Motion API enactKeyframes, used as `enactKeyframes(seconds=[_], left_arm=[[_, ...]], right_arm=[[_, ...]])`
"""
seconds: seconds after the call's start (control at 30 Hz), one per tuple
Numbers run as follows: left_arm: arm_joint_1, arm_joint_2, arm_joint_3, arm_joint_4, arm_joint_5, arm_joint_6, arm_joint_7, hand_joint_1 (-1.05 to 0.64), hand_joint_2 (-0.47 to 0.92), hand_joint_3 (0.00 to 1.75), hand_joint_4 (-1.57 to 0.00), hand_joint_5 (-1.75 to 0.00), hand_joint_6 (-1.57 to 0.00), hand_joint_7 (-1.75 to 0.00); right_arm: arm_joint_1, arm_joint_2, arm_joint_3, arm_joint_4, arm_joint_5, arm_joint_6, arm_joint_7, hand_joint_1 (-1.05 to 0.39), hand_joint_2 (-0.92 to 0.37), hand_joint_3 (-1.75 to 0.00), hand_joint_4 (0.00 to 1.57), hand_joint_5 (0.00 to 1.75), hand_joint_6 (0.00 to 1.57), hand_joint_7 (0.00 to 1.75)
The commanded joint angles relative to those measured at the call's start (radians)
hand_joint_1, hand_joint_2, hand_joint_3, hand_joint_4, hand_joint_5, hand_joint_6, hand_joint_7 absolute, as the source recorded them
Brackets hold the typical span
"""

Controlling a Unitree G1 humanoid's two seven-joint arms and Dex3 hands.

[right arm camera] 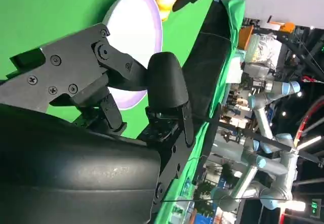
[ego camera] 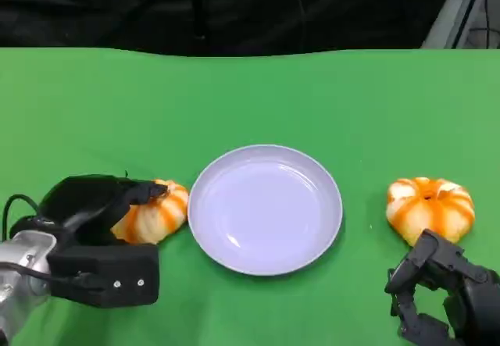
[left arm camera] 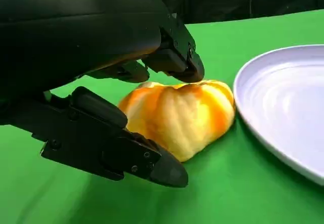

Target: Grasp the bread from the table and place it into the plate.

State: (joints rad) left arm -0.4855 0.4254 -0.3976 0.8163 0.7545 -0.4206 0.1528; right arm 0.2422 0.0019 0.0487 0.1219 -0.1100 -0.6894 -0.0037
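Note:
Two orange-and-white breads lie on the green table. The left bread [ego camera: 156, 212] [left arm camera: 182, 115] sits just left of the pale lilac plate [ego camera: 266, 208] [left arm camera: 283, 113], still on the cloth. My left hand [ego camera: 98, 205] reaches around it, still open: a fingertip [left arm camera: 190, 72] rests on its top and the thumb [left arm camera: 131, 155] lies against its lower near side. The right bread [ego camera: 430, 206] lies right of the plate. My right hand [ego camera: 441, 291] hovers just in front of it, fingers loosely bent, holding nothing. The plate [right arm camera: 135, 37] has nothing in it.
The green cloth [ego camera: 250, 96] reaches back to a dark backdrop. A grey metal frame [ego camera: 461, 6] stands at the far right corner. The right wrist view shows other robot arms [right arm camera: 268, 133] and clutter beyond the table's edge.

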Motion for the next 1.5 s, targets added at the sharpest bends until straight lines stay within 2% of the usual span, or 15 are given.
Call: enactKeyframes(seconds=[0.03, 0.37, 0.83, 0.87, 0.9, 0.97, 1.0, 1.07, 1.23, 1.27, 1.3, 1.33, 1.4, 1.43, 1.5], left_arm=[[-0.01, 0.009, -0.008, 0.013, -0.014, 0.009, 0.001, -0.71, 0.88, 0.0, -0.41, 0.0, -0.5, 0.0], [-0.007, 0.001, -0.021, 0.024, -0.024, 0.02, 0.002, -0.68, 0.91, 0.0, -0.43, -0.01, -0.5, 0.0], [-0.023, -0.025, -0.057, 0.198, -0.003, -0.06, 0.257, -0.55, 0.87, 0.0, -0.58, -0.04, -0.62, -0.02], [-0.014, -0.037, -0.053, 0.213, -0.005, -0.067, 0.311, -0.55, 0.87, 0.0, -0.58, -0.03, -0.62, -0.02], [-0.008, -0.047, -0.05, 0.226, -0.007, -0.073, 0.353, -0.35, 0.86, 0.0, -0.73, -0.07, -0.73, -0.04], [-0.002, -0.062, -0.045, 0.25, -0.017, -0.089, 0.409, -0.25, 0.85, 0.0, -0.81, -0.07, -0.79, -0.04], [-0.003, -0.066, -0.043, 0.261, -0.023, -0.097, 0.42, -0.16, 0.88, 0.01, -0.92, -0.08, -0.86, -0.05], [-0.006, -0.071, -0.043, 0.277, -0.028, -0.108, 0.436, -0.11, 0.9, 0.01, -0.99, -0.07, -0.91, -0.04], [-0.012, -0.074, -0.034, 0.3, -0.053, -0.138, 0.445, -0.09, 0.91, 0.0, -1.02, -0.05, -0.92, -0.03], [-0.012, -0.075, -0.021, 0.304, -0.073, -0.16, 0.442, 0.01, 0.91, 0.18, -1.06, -0.55, -1.13, -0.19], [-0.012, -0.074, -0.012, 0.306, -0.087, -0.174, 0.44, 0.08, 0.89, 0.32, -0.88, -1.25, -1.2, -0.42], [-0.013, -0.073, -0.007, 0.308, -0.096, -0.183, 0.439, 0.1, 0.85, 0.42, -0.81, -1.49, -1.16, -0.62], [-0.015, -0.069, -0.003, 0.305, -0.104, -0.196, 0.447, 0.12, 0.81, 0.54, -0.76, -1.69, -1.1, -0.87], [-0.015, -0.067, 0.002, 0.302, -0.107, -0.204, 0.455, 0.12, 0.74, 0.69, -0.76, -1.72, -1.03, -1.04], [-0.015, -0.066, 0.008, 0.299, -0.109, -0.212, 0.461, 0.11, 0.65, 0.85, -0.76, -1.74, -0.96, -1.2]], right_arm=[[0.009, -0.005, -0.004, -0.012, 0.008, 0.001, -0.004, -0.13, -0.62, -1.0, 0.81, 1.75, 0.7, 1.62], [0.025, -0.003, 0.0, -0.038, 0.008, 0.013, -0.004, -0.12, -0.62, -1.02, 0.82, 1.75, 0.71, 1.62], [0.021, -0.006, -0.003, -0.034, -0.003, -0.002, -0.012, -0.11, -0.62, -1.03, 0.81, 1.75, 0.69, 1.63], [0.021, -0.005, -0.003, -0.034, -0.003, -0.001, -0.012, -0.11, -0.62, -1.03, 0.81, 1.75, 0.69, 1.63], [0.021, -0.004, -0.002, -0.035, -0.003, 0.0, -0.013, -0.11, -0.62, -1.03, 0.81, 1.75, 0.7, 1.63], [0.022, -0.003, -0.002, -0.037, -0.004, 0.003, -0.014, -0.11, -0.62, -1.03, 0.81, 1.75, 0.7, 1.63], [0.022, -0.003, -0.002, -0.038, -0.005, 0.004, -0.015, -0.11, -0.61, -1.04, 0.82, 1.75, 0.7, 1.63], [0.022, -0.003, -0.002, -0.039, -0.006, 0.006, -0.016, -0.1, -0.61, -1.04, 0.82, 1.75, 0.71, 1.63], [0.023, -0.002, 0.0, -0.043, -0.005, 0.009, -0.016, -0.1, -0.6, -1.05, 0.83, 1.75, 0.71, 1.63], [0.024, 0.0, 0.002, -0.047, -0.004, 0.013, -0.015, -0.11, -0.6, -1.06, 0.82, 1.75, 0.71, 1.63], [0.025, 0.001, 0.003, -0.05, -0.005, 0.016, -0.016, -0.11, -0.6, -1.06, 0.82, 1.75, 0.71, 1.63], [0.025, 0.001, 0.003, -0.052, -0.006, 0.018, -0.016, -0.11, -0.6, -1.06, 0.82, 1.75, 0.71, 1.63], [0.026, 0.001, 0.003, -0.053, -0.005, 0.02, -0.015, -0.11, -0.6, -1.06, 0.81, 1.75, 0.7, 1.63], [0.026, 0.0, 0.004, -0.054, -0.003, 0.021, -0.014, -0.1, -0.6, -1.07, 0.81, 1.75, 0.7, 1.63], [0.027, 0.0, 0.004, -0.056, -0.001, 0.023, -0.012, -0.1, -0.6, -1.07, 0.81, 1.75, 0.7, 1.64]])
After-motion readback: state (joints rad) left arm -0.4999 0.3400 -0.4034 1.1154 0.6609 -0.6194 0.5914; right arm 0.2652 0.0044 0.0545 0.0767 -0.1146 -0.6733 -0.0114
